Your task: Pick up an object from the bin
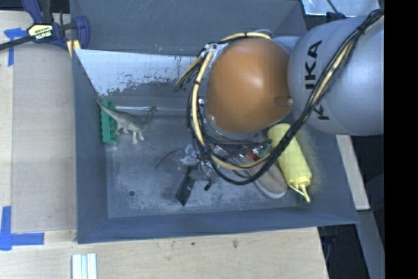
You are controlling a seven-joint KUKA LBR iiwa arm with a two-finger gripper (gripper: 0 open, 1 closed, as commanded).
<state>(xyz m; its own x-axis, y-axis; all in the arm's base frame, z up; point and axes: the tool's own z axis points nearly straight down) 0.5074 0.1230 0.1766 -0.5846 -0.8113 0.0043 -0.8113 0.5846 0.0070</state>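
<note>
My gripper (pixel 186 189) reaches down from under the arm's orange cover to the bin floor, in the front middle of the bin. Its dark tip is at the bare floor, with no loose thing seen in it. A yellow squeeze bottle (pixel 295 162) lies to its right along the bin's right wall, nozzle toward the front corner. A pale rounded object (pixel 270 185) lies partly under the bottle. Far to the left a small grey-tan dinosaur figure (pixel 130 122) stands beside a green flat block (pixel 107 122).
The arm with its orange cover and looped cables hides the middle and back right of the bin. Bare floor lies between the gripper and the dinosaur at the left wall.
</note>
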